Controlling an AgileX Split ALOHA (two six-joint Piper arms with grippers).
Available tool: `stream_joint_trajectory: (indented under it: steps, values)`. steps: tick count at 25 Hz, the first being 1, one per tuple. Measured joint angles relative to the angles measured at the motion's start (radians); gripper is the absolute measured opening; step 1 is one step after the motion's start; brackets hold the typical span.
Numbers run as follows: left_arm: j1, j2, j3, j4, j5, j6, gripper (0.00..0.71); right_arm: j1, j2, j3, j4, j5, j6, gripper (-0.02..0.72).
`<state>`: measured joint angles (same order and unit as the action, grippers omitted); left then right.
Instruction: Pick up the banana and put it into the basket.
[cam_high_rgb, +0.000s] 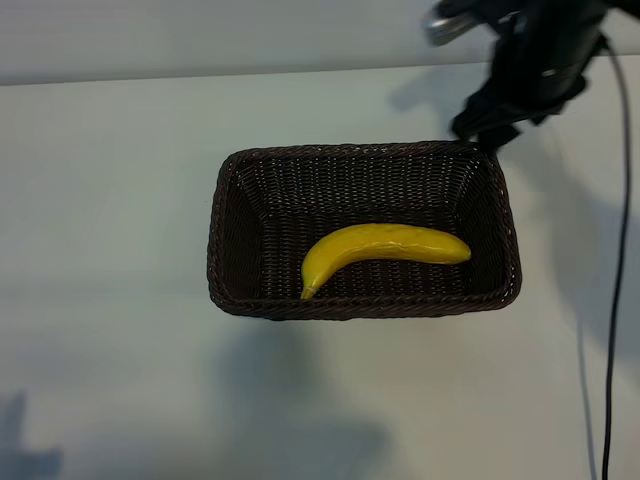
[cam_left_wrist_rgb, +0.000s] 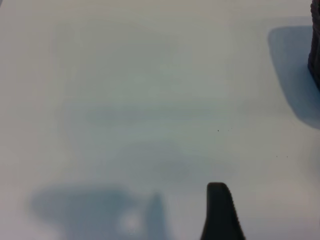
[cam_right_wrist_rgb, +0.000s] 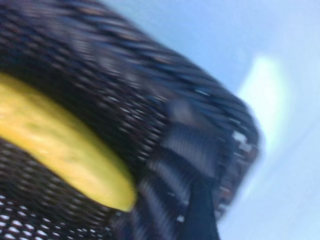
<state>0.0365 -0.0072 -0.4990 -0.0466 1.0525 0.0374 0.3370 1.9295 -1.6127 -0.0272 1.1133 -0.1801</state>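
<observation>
Banana (cam_high_rgb: 385, 248): lies flat on the floor of the basket (cam_high_rgb: 228, 200), toward the near wall, curve bowed toward the far wall, one tip at the near wall and the other close to the right-hand wall.
Basket: sits mid-bench (cam_high_rgb: 110, 200), nearer the far edge than the near one.
Right end effector (cam_high_rgb: 487, 130): hangs just above the basket's far right corner, jaws wide apart, holding nothing.
Left end effector (cam_left_wrist_rgb: 222, 212): parked over bare bench off to the basket's side; only one fingertip shows, jaws well open, empty.
Task state: appears done, as the banana rests inside.
Handling: likely light, with a smooth skin that could slip and soft flesh that bruises under a hard pinch.
Grip spot: best across the thick middle, jaws square to its length.
Risk: the woven wall crowds any finger reaching near the tips.
</observation>
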Motion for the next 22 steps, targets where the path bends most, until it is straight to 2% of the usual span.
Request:
stream_joint_trajectory:
  steps: [9, 13, 22]
  values:
    - [0.000, 0.000, 0.000, 0.000, 0.000, 0.000, 0.494, -0.277, 0.000, 0.000, 0.015, 0.038, 0.037, 0.589]
    - [0.000, 0.000, 0.000, 0.000, 0.000, 0.000, 0.494, -0.386, 0.000, 0.000, 0.014, 0.085, 0.057, 0.588]
    - [0.000, 0.000, 0.000, 0.000, 0.000, 0.000, 0.494, -0.490, -0.005, 0.000, 0.015, 0.105, 0.071, 0.588]
